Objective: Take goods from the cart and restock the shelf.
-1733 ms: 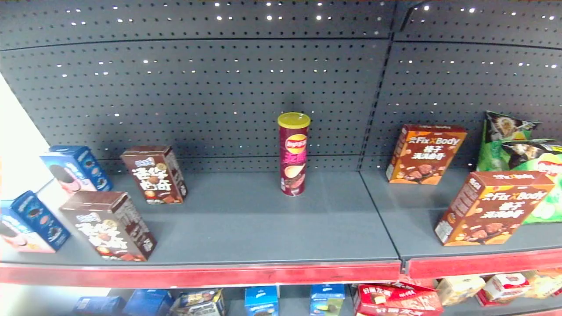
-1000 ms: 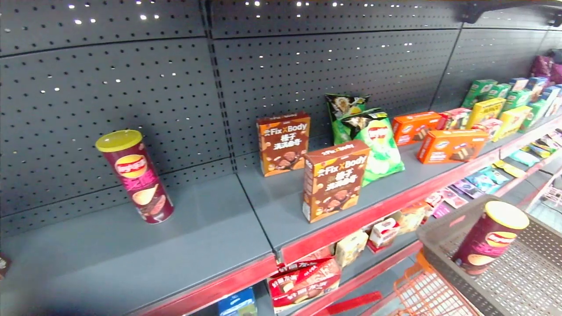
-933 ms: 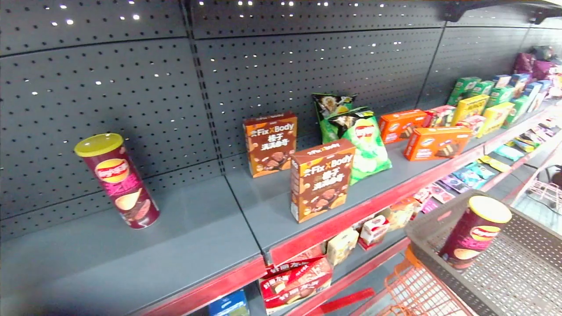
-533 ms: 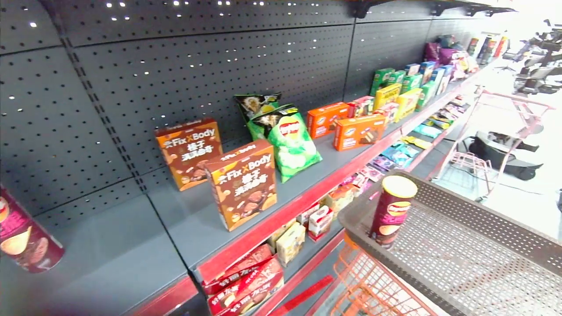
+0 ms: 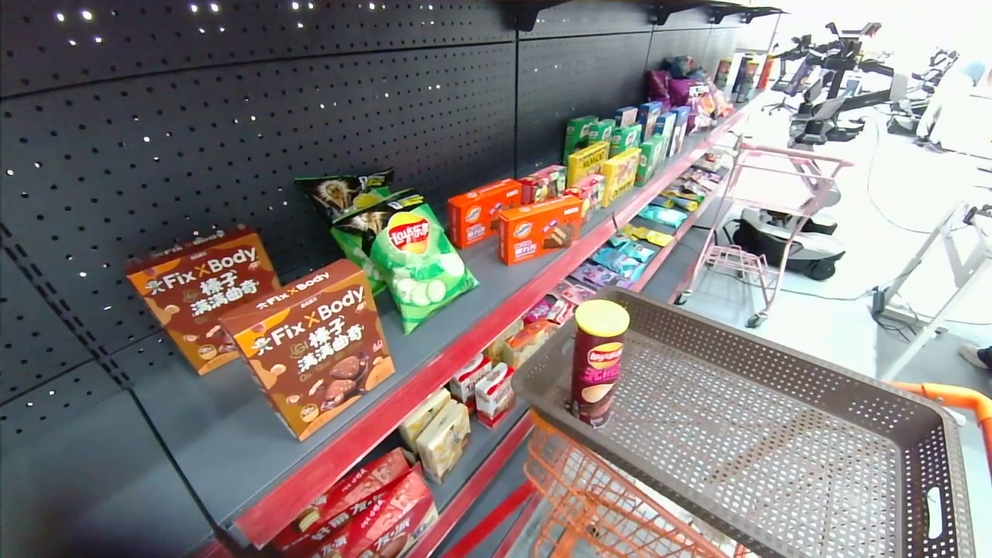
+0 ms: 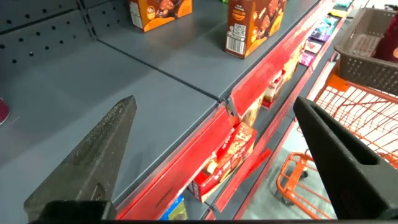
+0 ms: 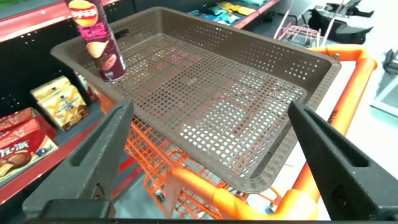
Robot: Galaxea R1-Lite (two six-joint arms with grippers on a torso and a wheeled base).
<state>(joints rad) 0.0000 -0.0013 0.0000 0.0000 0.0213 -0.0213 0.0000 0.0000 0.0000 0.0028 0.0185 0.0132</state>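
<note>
Head view: chip can [image 5: 598,362] upright in brown tray [image 5: 759,457] on cart [image 5: 589,504], corner nearest shelf [image 5: 442,333]. Left gripper [image 6: 214,107] spread wide over shelf front edge; right gripper [image 7: 210,108] spread wide over tray

Our head view has swung right along the shelf [image 5: 434,364], past the brown cookie boxes [image 5: 310,349], and now takes in the cart [image 5: 604,504], its brown basket [image 5: 736,434] and one upright chip can [image 5: 595,364].

Chip can [image 5: 598,361] stands in the tray's [image 5: 775,434] left corner, lower right of frame; boxes [image 5: 310,349] sit on the shelf [image 5: 194,442] at left.
</note>
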